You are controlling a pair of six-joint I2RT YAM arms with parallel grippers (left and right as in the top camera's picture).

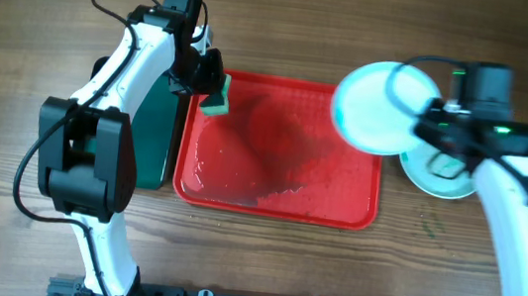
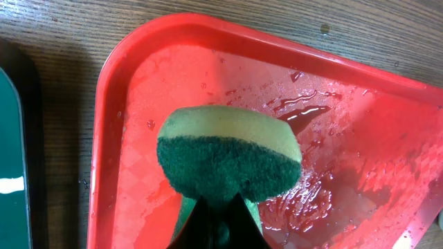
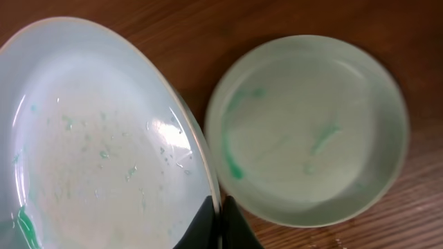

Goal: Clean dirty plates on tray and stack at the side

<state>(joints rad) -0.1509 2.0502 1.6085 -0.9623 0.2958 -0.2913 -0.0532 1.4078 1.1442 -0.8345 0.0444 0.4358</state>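
Overhead, the left gripper (image 1: 213,88) hangs over the far left corner of the large red rectangular plastic tray (image 1: 274,209), clamped on a yellow sponge with a dark green scouring face (image 1: 216,96). The left wrist view shows the same grasp from close by: the two fingers pinch the sponge (image 2: 228,155) from below, scouring face toward the camera. Under it the tray (image 2: 104,138) is wet, with droplets and thin puddles across its floor. No plate lies on the tray. A narrower dark green tray (image 1: 155,141) sits just beside its left rim on the brown wooden table (image 1: 288,21).

The right gripper (image 1: 427,120) grips a pale light-blue round plate (image 1: 378,106) by its rim and holds it in the air, where it overlaps the tray's far right corner. In the right wrist view the fingers (image 3: 208,225) are closed on that plate's edge, and its face (image 3: 104,138) carries scattered teal-green flecks, with a thicker smear near the lower left.

A second pale round plate (image 1: 440,178) rests on the table just right of the tray, partly hidden by the right arm. Teal-green streaks cross its inside (image 3: 308,131).
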